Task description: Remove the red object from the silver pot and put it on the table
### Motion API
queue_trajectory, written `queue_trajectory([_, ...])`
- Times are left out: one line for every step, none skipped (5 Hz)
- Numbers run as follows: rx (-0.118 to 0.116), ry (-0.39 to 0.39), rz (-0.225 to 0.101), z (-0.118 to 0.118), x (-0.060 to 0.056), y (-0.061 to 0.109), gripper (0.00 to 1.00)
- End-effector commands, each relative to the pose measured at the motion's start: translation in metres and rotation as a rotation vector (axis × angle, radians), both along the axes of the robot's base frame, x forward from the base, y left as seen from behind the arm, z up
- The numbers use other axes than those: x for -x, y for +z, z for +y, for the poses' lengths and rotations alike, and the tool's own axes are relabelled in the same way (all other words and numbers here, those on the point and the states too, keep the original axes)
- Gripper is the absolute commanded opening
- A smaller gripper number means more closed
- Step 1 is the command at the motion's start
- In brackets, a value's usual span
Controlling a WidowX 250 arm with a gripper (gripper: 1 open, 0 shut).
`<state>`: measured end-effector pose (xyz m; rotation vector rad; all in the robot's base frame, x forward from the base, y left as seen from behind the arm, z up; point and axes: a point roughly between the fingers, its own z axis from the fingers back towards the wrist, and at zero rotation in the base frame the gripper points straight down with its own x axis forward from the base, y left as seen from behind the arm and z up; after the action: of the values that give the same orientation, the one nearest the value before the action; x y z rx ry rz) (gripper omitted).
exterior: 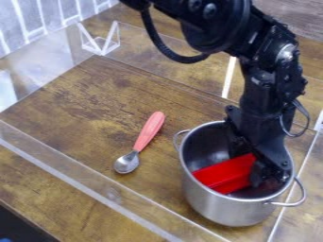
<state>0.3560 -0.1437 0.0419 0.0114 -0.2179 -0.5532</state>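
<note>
Down inside the round shiny steel pot (240, 184) my pincer (267, 173) sits at the right end of the bright red rectangular block (229, 175), whose long axis slants up toward me; my fingers seem clamped on it, though they're half hidden.

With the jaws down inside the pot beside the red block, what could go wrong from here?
The gripper reaches deep inside the silver pot, so lifting could catch the rim and drag or tip the pot. The red object lies tilted against the wall and may slip from a partial grip. The spoon lies close by, limiting placement room.
</note>
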Motion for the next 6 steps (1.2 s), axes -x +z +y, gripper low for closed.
queue_trajectory([-0.002, 0.004, -0.012, 0.008, -0.001, 0.009, 0.00])
queue_trajectory([-0.013, -0.002, -0.001, 0.014, 0.003, 0.012, 0.00])
queue_trajectory([-0.023, 0.000, 0.011, 0.015, 0.003, 0.014, 0.00])
queue_trajectory([-0.031, 0.002, 0.022, 0.017, 0.004, 0.015, 0.00])
queue_trajectory([-0.039, 0.010, 0.031, 0.010, 0.001, 0.025, 0.00])
queue_trajectory([-0.046, 0.018, 0.039, 0.004, -0.003, 0.035, 0.00])
